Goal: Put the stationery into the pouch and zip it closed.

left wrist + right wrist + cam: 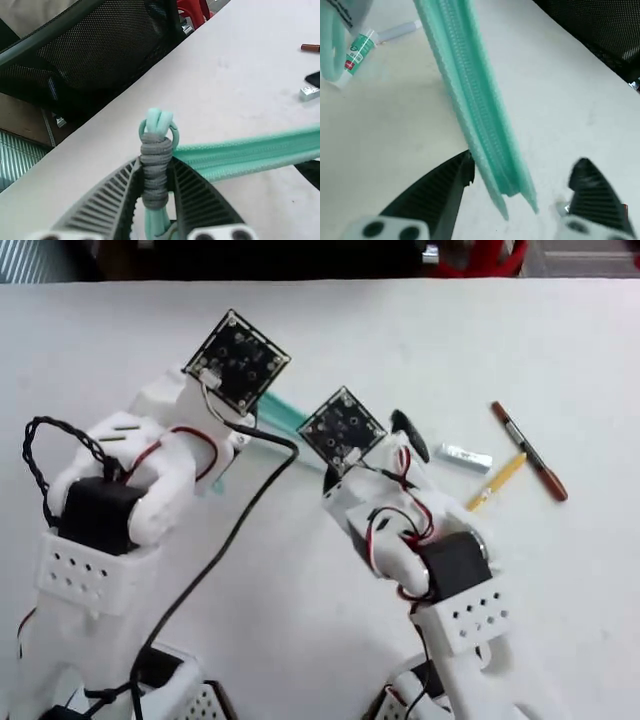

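Observation:
The teal pouch [284, 413] lies on the white table between the two arms, its zip edge up [470, 95]. My left gripper [155, 167] is shut on the grey-wrapped pull loop [155, 150] at one end of the pouch [250, 152]. At the pouch's other end my right gripper [525, 165] is open, one black finger [445, 185] on each side of it. A brown pen [528, 452], a yellow pencil [497, 480] and a small silver piece [465, 456] lie on the table to the right of the right arm. A white-and-green tube [360, 50] lies near the left gripper.
Black cables [215, 550] run from the wrist cameras across the near table. A black mesh chair [100, 45] stands past the far table edge. Open tabletop stretches along the back and far right.

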Robot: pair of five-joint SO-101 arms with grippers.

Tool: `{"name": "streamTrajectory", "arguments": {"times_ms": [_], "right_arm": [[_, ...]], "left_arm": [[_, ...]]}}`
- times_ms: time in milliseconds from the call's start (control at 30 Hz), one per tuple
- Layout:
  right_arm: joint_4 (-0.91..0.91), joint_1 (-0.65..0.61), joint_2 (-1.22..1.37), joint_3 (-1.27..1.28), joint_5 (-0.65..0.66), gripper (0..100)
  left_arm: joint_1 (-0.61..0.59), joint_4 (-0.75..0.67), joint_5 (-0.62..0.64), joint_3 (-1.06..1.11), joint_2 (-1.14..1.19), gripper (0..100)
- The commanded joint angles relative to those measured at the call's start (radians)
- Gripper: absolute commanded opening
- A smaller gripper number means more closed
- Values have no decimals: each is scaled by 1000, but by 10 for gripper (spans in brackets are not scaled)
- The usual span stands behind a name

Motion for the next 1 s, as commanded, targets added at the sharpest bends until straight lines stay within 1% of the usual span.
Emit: {"name": "streamTrajectory", "arguments": {"times_ms": [0, 33, 100, 200, 300, 333, 400, 500, 567, 600, 700, 800, 867, 967], "right_arm": [[-113, 15, 2, 63, 64, 50], [-140, 10, 1, 89, 92, 12], [-177, 8, -18, 132, 115, 33], [-182, 7, -102, 149, 114, 19], [-140, -48, -222, 152, 114, 19], [-127, -82, -252, 152, 112, 19], [-125, -120, -308, 153, 38, 19], [-177, -91, -340, 153, -141, 19], [-216, -59, -337, 166, -224, 19], [-236, -50, -337, 181, -241, 19], [-312, -45, -337, 259, -255, 19], [-394, -41, -337, 333, -287, 19], [-426, -39, -337, 365, -318, 19], [-458, -39, -335, 394, -330, 19]], "left_arm": [[-4, -15, -9, -2, -12, 31], [-4, -15, -9, -3, -10, 31], [-2, -15, -9, -2, -7, 31], [-2, -23, -8, -2, -7, 31], [-4, -44, 0, 0, -7, 32], [-1, -49, 26, 0, -7, 34], [2, -49, 110, 0, -7, 34], [21, -40, 193, 3, -10, 34], [65, -8, 196, 9, -15, 31], [96, 18, 196, 9, -19, 31], [222, 80, 195, 8, -58, 31], [334, 107, 195, 2, -130, 31], [386, 124, 190, 3, -177, 31], [443, 161, 166, 2, -231, 31]]}}
